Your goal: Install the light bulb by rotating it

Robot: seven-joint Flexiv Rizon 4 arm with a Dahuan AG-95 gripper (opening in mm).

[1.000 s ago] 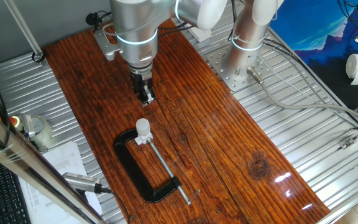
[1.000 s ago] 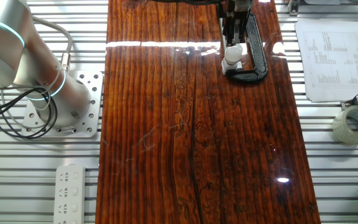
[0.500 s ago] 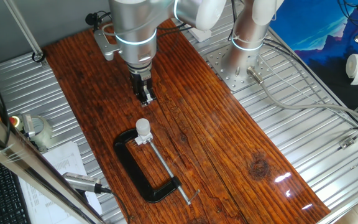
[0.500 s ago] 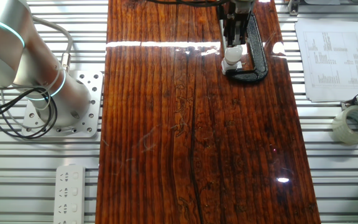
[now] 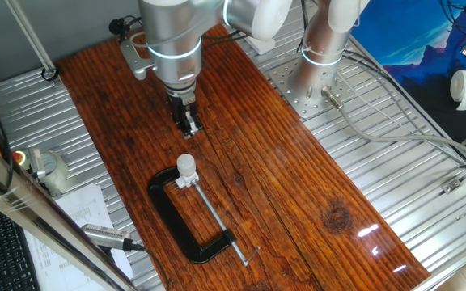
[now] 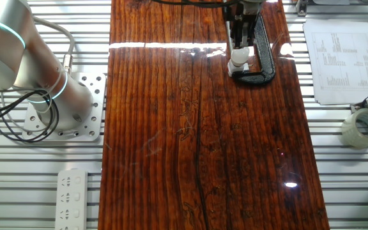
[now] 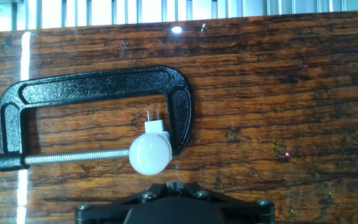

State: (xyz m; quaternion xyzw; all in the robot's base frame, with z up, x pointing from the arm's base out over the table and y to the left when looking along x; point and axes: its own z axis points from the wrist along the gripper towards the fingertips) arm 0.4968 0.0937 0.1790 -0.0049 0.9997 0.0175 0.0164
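Near the worktop's [image 5: 298,194] far end, the light bulb [image 5: 186,165] stands in its socket, held by the C-clamp [image 5: 180,222]. The fingers [image 5: 189,125] hover apart from it, narrow, gripping nothing; rotation seems still undone.

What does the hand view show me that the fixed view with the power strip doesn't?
Only the hand view shows the two metal prongs sticking out of the white socket block beside the light bulb. Only the other fixed view shows the gripper above the bulb, the arm's base, the power strip, the tape roll and the printed sheet. Both show the bulb held in the black C-clamp on the wooden board.
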